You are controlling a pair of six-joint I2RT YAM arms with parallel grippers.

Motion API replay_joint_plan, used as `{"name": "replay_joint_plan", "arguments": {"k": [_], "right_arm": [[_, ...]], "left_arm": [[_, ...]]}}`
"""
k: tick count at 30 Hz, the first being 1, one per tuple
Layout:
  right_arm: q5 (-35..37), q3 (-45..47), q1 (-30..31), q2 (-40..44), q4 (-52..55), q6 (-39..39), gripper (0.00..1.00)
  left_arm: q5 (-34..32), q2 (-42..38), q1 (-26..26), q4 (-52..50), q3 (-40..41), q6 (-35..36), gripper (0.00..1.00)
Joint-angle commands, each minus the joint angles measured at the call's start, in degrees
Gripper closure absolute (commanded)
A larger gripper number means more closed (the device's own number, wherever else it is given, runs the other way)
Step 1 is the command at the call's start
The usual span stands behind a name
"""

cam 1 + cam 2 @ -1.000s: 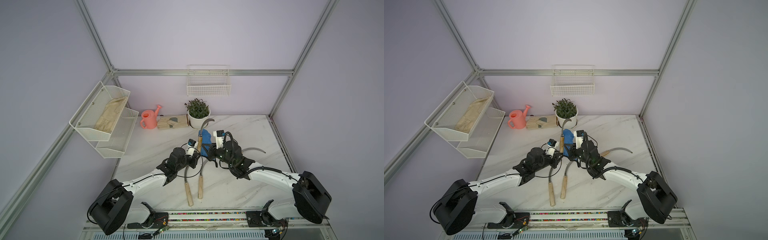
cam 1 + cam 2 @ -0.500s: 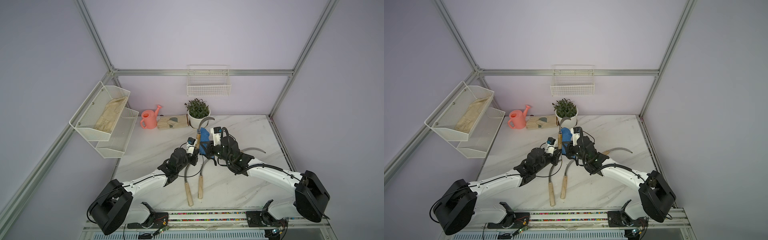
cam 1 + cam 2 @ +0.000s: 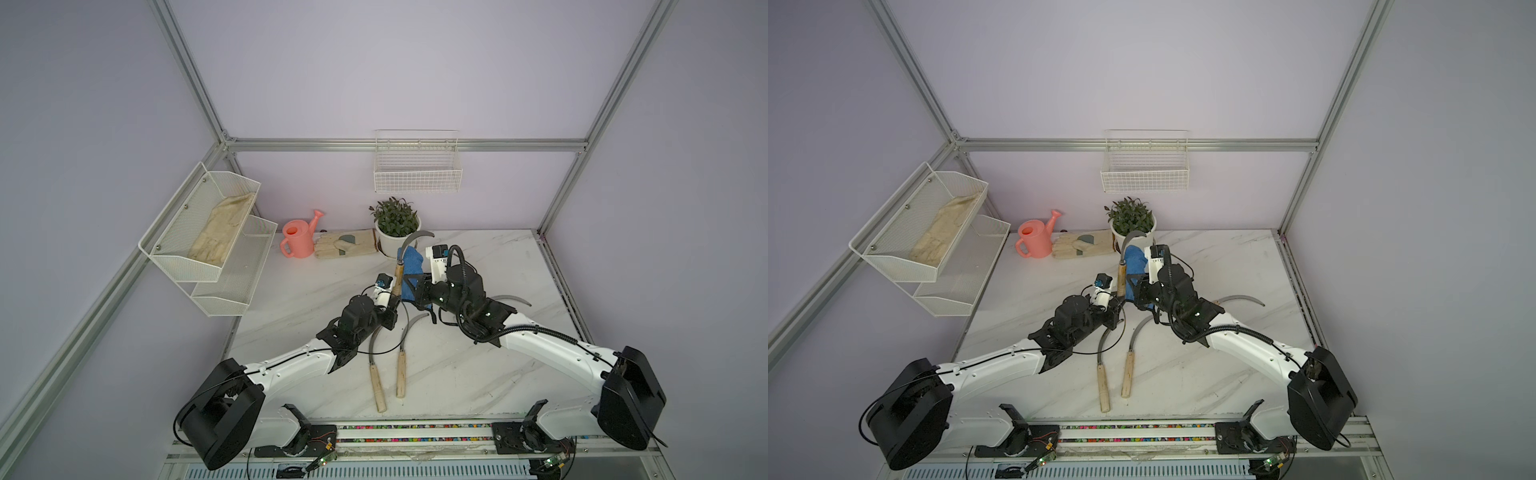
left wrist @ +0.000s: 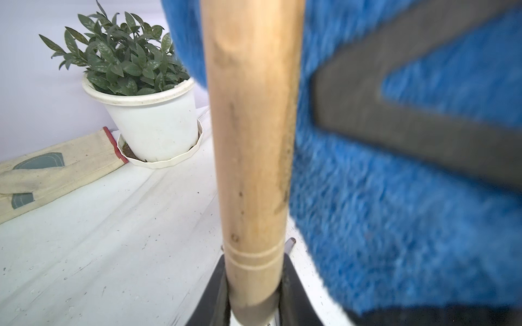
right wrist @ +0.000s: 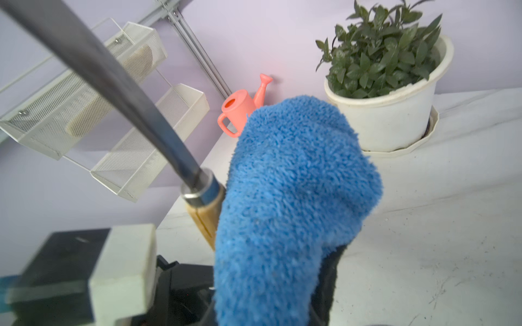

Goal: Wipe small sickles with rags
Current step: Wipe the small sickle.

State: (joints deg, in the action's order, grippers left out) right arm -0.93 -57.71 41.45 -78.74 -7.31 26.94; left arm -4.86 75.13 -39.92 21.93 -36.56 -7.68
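The bench (image 3: 478,374) carries a potted plant (image 3: 395,218), a watering can (image 3: 297,243) and a work glove (image 3: 345,249) along the back wall. Only the top views show two sickles (image 3: 401,370) lying between the arms and a fourth sickle (image 3: 513,298) partly under the right arm. The left claw (image 4: 254,299) is clamped on the handle of the upright sickle (image 3: 398,274). The right claw (image 5: 265,313) grips the blue rag (image 5: 296,183), which lies against that handle.

Left hand (image 3: 396,298) and right hand (image 3: 412,286) clamped, close together.

Fluffy blue cloth rag (image 5: 293,197), smooth pale wooden sickle handle (image 4: 251,141), dull grey metal blade (image 5: 110,84), matt white plastic pot (image 4: 155,124).
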Motion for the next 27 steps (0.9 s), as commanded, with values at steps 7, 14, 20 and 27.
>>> {"name": "replay_joint_plan", "arguments": {"k": [7,14,20,27], "right_arm": [[-2.6,-2.8,-0.4,1.9,-2.2,0.2,1.00],[-6.1,4.9,-0.2,-3.2,-8.1,5.1,1.00],[-5.9,8.5,0.0,-2.0,-9.8,6.3,1.00],[0.2,10.2,0.0,3.6,-6.2,5.2,1.00]], "left_arm": [[0.9,0.4,-0.4,-0.4,-2.2,1.4,1.00],[1.0,-0.5,-0.4,0.9,-1.2,0.8,1.00],[-2.1,-1.1,-0.4,1.6,-0.4,-1.3,1.00],[-5.1,-1.3,-0.3,1.8,0.0,-2.8,1.00]]}}
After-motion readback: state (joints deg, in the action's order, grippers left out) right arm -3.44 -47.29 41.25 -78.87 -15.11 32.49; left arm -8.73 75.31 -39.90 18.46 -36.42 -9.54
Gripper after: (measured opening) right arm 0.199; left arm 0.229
